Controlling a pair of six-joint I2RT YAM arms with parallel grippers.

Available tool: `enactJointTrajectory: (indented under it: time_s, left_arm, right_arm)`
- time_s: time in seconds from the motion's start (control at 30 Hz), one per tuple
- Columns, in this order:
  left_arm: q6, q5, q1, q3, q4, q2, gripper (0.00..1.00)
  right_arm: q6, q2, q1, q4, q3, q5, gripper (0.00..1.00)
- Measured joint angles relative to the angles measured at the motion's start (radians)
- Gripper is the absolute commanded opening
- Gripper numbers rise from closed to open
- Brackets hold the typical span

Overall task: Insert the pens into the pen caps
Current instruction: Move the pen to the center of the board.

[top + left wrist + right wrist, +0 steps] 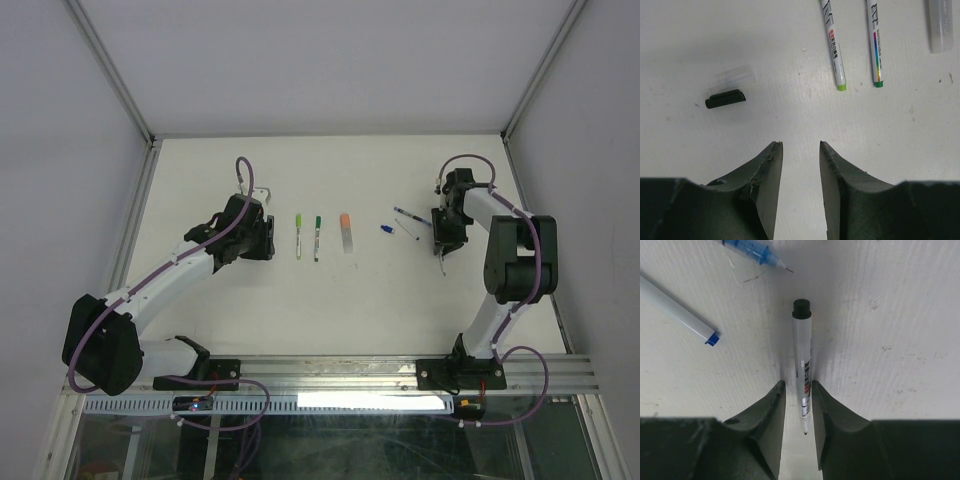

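My right gripper [799, 384] [441, 243] stands open around a white marker pen [802, 365]. The pen's bare tip lies between the jaws and its black end points away. The pen touches the right finger, and a gap shows on its left side. My left gripper [801, 143] [262, 238] is open and holds nothing. A black pen cap [725, 98] lies on the table ahead and to its left, beside a faint clear tube [736, 75]. Two white pens, one with a lime green end [834, 47] and one with a dark green end [875, 47], lie ahead to the right.
A pale barrel with an orange cap [346, 228] lies at mid-table. Near the right gripper are a blue ballpoint [754, 250], a white pen with a blue end [677, 312] and a small blue cap [385, 229]. White walls enclose the table [320, 300].
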Motion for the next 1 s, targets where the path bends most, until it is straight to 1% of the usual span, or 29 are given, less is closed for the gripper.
enactJointTrajectory:
  time_s: [0.13,0.23,0.47,0.7,0.83,1.0]
  left_arm:
    - [0.0,0.0,0.0,0.0,0.0,0.0,0.36]
    - [0.0,0.0,0.0,0.0,0.0,0.0,0.36]
    - [0.0,0.0,0.0,0.0,0.0,0.0,0.36]
    - [0.0,0.001,0.0,0.0,0.0,0.0,0.36]
    - [0.0,0.003,0.0,0.0,0.0,0.0,0.36]
    - [0.0,0.006,0.0,0.0,0.0,0.0,0.36]
  right_arm:
    - [0.0,0.0,0.0,0.002,-0.001,-0.002,0.19]
    - [0.0,0.0,0.0,0.002,-0.003,0.002,0.14]
    - [0.008,-0.026,-0.002,0.027,-0.033,0.016,0.12]
    - [0.018,-0.117,0.016,0.016,-0.105,0.023,0.12]
    - [0.029,-0.204,0.106,0.007,-0.113,0.01,0.12]
    - [0.072,-0.285,0.301,0.014,-0.113,-0.01,0.12]
